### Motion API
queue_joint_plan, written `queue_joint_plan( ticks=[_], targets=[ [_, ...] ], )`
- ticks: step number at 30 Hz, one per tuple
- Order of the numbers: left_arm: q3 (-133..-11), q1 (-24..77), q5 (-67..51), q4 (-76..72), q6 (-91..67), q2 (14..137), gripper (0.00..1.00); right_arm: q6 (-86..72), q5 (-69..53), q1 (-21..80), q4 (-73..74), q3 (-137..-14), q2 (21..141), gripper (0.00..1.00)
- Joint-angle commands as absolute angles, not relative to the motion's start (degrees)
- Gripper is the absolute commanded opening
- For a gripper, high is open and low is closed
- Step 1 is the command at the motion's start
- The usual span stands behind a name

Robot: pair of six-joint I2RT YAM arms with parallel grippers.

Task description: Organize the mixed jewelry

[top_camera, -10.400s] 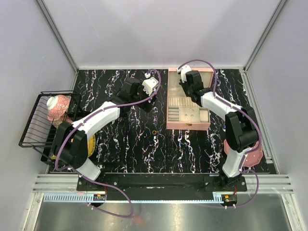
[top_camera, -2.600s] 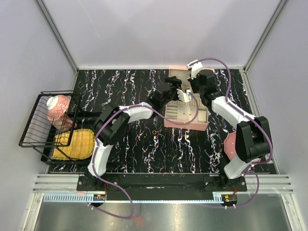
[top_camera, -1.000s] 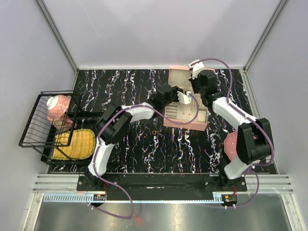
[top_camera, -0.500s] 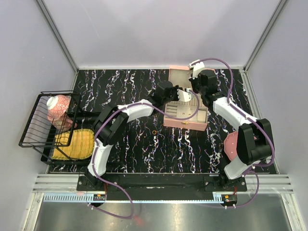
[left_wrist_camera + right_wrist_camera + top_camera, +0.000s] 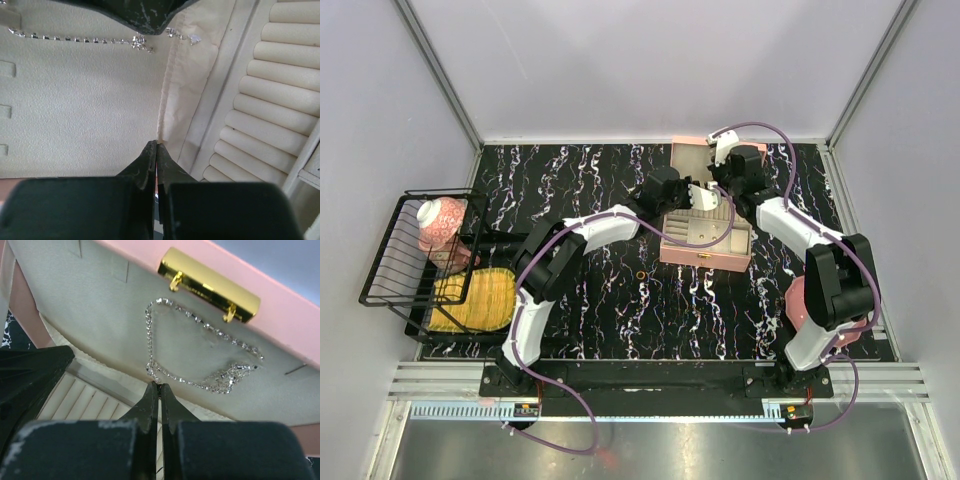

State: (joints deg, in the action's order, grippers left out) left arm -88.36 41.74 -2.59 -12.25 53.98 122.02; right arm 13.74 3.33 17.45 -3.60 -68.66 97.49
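The overhead view alone shows the small gold ring (image 5: 640, 273), lying on the black marbled table (image 5: 590, 180) near the front left corner of the open pink box (image 5: 706, 258), well apart from both arms. Only the wrist views show the thin sparkling chain (image 5: 230, 374), on the cream lid lining under the gold clasp (image 5: 210, 285). The right gripper (image 5: 158, 386) is closed on a strand of the chain, its tips just below the chain's loop. The left gripper (image 5: 156, 145) is closed on the gathered edge of the cream lid pocket, beside the padded rolls (image 5: 280, 85).
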Motion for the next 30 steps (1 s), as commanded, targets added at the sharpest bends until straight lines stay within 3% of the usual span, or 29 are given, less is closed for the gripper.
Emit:
queue_joint_plan(
  ticks=[1,30],
  targets=[
    [-90.53,42.10,-4.92,-11.25,52.82,119.62,0.00,12.57,2.46,17.14,-5.10,-72.42,97.91,0.00],
    [-90.62,42.10,-5.10,-11.07,52.74,119.88,0.00,12.83,2.90,17.14,-5.89,-72.51,99.76,0.00]
  ],
)
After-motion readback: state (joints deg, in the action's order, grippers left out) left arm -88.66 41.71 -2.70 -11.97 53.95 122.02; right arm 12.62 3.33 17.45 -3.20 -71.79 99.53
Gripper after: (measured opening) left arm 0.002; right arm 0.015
